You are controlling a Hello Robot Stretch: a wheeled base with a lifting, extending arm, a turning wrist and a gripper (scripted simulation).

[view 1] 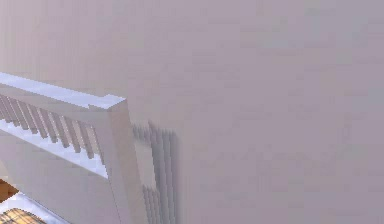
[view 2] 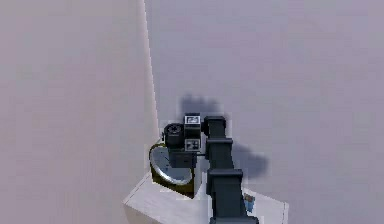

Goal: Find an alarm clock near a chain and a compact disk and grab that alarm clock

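In the arm side view the dark arm rises from the bottom edge, with its white marker squares at the far end. My gripper sits just left of them. A round dark thing with a pale grey face, possibly the alarm clock, lies right at the gripper, close above or on a white surface. I cannot tell whether the gripper holds it.
A white slatted rail with a corner post stands at the forward view's left against a plain pale wall. In the arm side view a wall corner edge runs upward behind the gripper.
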